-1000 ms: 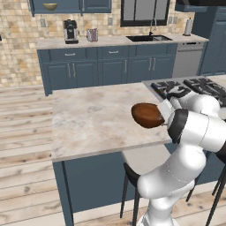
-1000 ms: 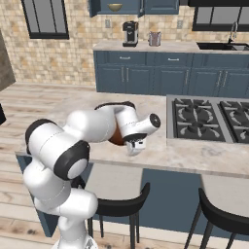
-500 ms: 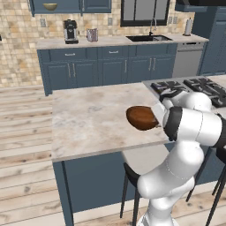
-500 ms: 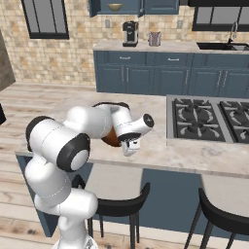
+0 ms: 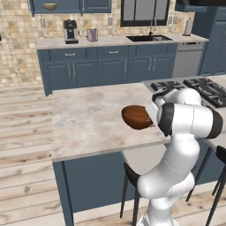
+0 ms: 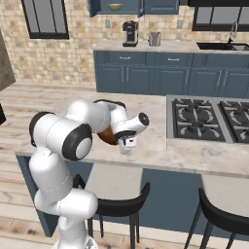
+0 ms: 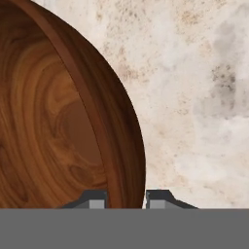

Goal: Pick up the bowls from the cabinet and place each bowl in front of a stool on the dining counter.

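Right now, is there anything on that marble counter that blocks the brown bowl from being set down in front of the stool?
Nothing visible does. The brown bowl hangs in the gripper over bare dining counter, above the stool.

The white arm bends over the dining counter's surface, near its front edge and toward the left end. The gripper points down just above the stone, and a reddish-brown bowl sits against it, mostly hidden behind the arm; it seems to be held by its rim. The cooktop lies well to the right. Two black stools stand below the front edge.
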